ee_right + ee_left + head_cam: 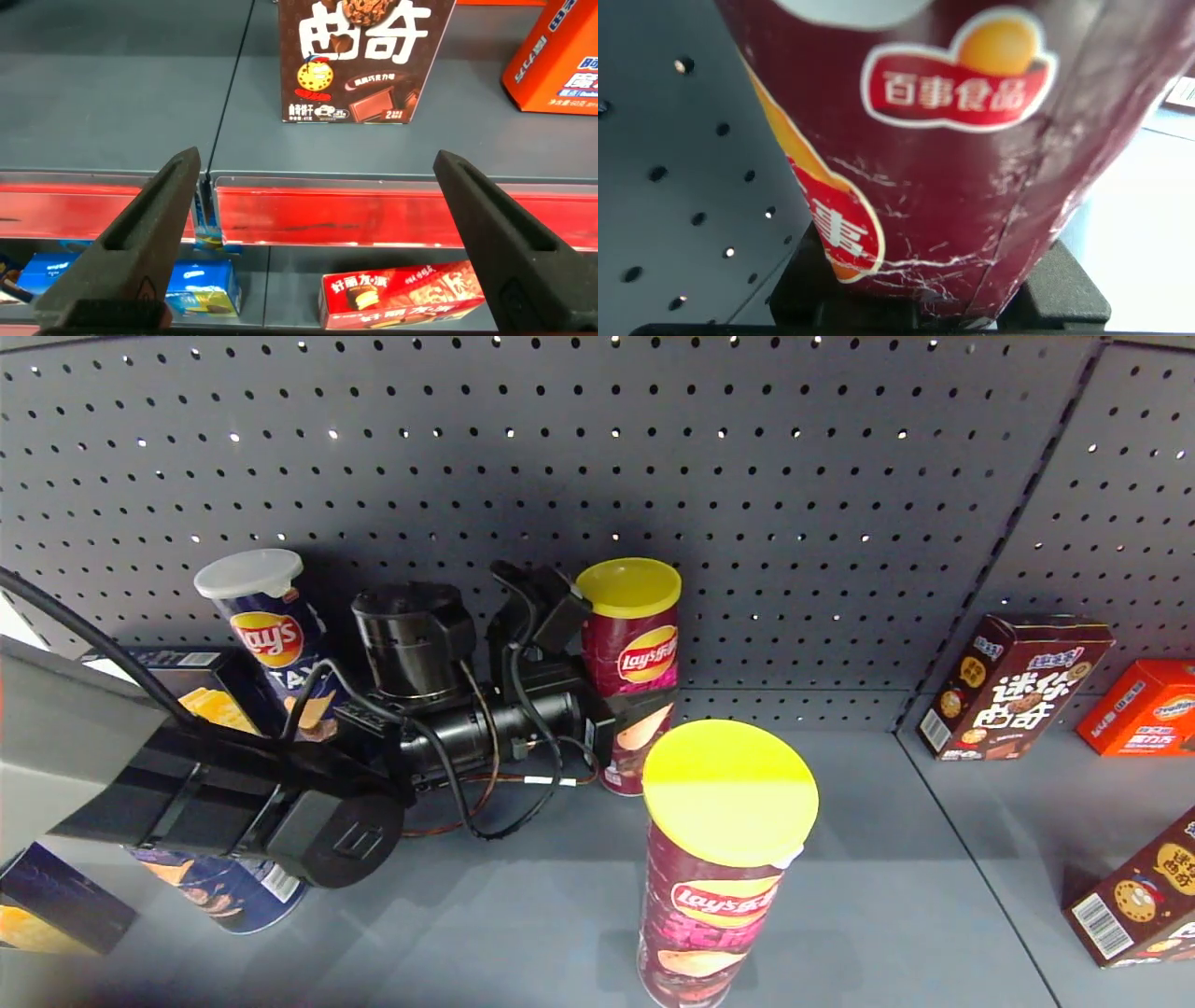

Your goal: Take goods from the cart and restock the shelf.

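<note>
Left claw point(639, 717) gripping maroon chip can point(631, 621), right claw point(318, 163) spread

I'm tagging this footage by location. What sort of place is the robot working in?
Probably a shop aisle, or a mock one: a grey pegboard-backed shelf holding chip cans and biscuit boxes, and red price rails along the shelf edges.

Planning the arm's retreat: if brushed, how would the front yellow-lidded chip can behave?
The front can stands tall and narrow, near the left gripper holding the back can, so it probably tips easily. Being round, it would likely roll afterwards.
</note>
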Controlling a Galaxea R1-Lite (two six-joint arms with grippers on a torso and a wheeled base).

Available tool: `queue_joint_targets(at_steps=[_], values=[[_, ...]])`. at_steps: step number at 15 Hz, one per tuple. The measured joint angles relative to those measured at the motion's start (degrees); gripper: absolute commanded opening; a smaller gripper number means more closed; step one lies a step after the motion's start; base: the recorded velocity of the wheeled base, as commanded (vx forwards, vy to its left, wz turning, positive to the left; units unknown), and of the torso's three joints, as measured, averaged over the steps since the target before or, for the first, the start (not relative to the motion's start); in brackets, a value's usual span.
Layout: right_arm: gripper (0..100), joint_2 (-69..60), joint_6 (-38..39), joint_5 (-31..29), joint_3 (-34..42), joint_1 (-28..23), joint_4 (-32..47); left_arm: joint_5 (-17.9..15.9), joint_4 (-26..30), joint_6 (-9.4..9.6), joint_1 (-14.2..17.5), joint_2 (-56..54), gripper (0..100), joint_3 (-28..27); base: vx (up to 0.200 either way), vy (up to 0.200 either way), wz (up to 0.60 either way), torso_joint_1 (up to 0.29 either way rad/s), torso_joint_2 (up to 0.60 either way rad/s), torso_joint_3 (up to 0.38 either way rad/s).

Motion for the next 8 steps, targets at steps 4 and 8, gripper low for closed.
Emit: queue_joint_targets(at_steps=[4, 8], values=[[100, 0.0, 0.0, 0.0, 0.0, 0.0, 0.0, 0.0, 0.2, 0.00, -0.5, 1.3, 0, -1.7, 0.000, 0.000, 0.00, 0.000, 0.00, 0.000], [100, 0.0, 0.0, 0.0, 0.0, 0.0, 0.0, 0.0, 0.2, 0.00, -1.1, 2.1, 0, -2.5, 0.000, 0.000, 0.00, 0.000, 0.00, 0.000]])
